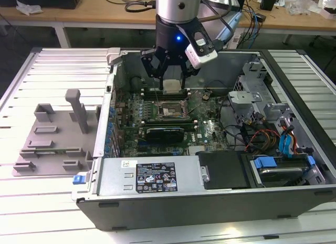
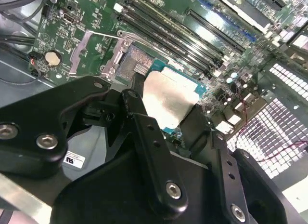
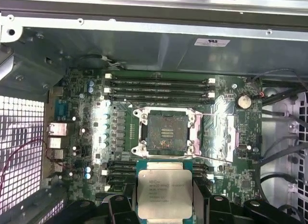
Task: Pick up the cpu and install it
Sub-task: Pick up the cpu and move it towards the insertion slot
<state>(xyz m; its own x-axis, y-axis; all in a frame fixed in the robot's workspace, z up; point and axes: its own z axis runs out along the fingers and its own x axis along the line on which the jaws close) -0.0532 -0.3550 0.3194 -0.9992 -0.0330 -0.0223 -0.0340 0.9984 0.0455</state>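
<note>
Jaws of black, jointed metal are closed partway on two opposite edges of the cpu (image 1: 170, 86), a flat square chip with a dull silver lid and thin green rim; they hold it clear of the board, near the open socket (image 3: 167, 132), a square metal frame on the green motherboard (image 3: 77, 151); grey steel case (image 1: 210, 202) surrounds it.

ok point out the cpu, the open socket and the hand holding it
cpu (image 3: 164, 194), first wrist view, middle of its silver top.
socket (image 3: 167, 133), first wrist view, centre of the bare contact field.
hand (image 1: 171, 85), exterior view, midway between its fingertips, shut on the cpu.
</note>
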